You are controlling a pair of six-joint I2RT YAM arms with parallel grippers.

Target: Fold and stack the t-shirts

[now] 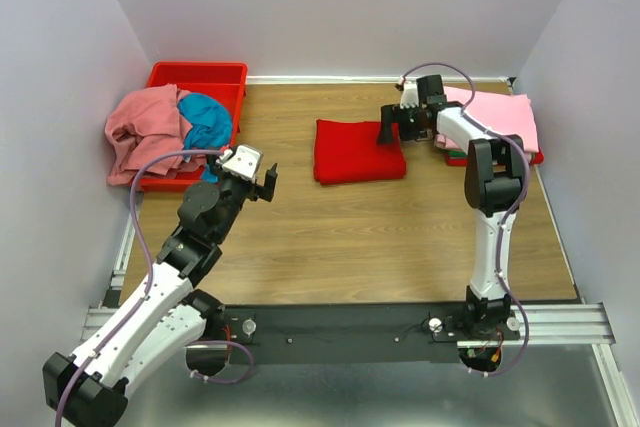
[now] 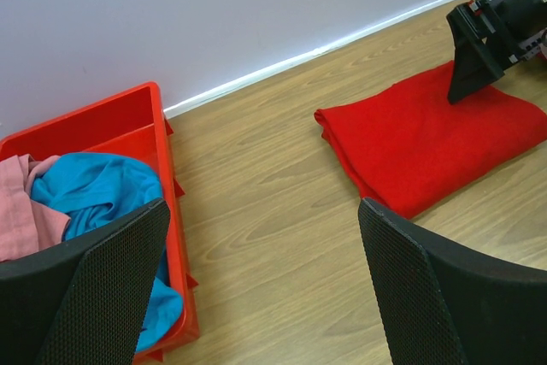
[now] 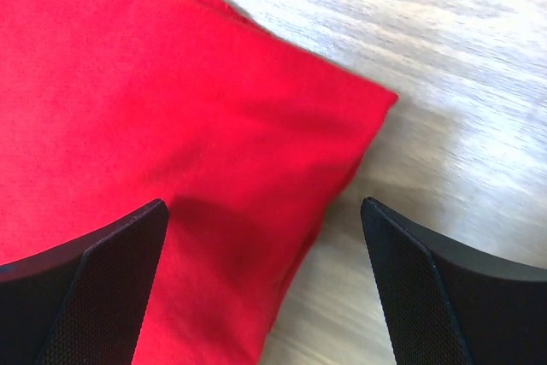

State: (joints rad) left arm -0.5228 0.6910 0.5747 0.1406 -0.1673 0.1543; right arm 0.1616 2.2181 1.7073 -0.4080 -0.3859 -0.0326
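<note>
Nearest you, the left gripper (image 1: 265,182) hangs with its jaws spread wide and nothing between them, over the table (image 1: 400,247) just beside the red bin (image 1: 200,75).

Further out, the red t-shirt (image 1: 355,152) lies folded flat mid-table. The right gripper (image 3: 265,211) hovers over its far right corner, jaws wide apart and empty, one finger above cloth and the other above wood. Expect the shirt to be light, limp and several layers thick. Pinch through every layer at a folded edge, or it will likely sag open as you lift.

At the far left, a salmon pink t-shirt (image 1: 138,132) and a teal blue t-shirt (image 1: 207,119) spill crumpled from the bin. At the far right, a folded light pink t-shirt (image 1: 497,112) tops the stack (image 1: 457,158).

You can read no label or writing anywhere.
</note>
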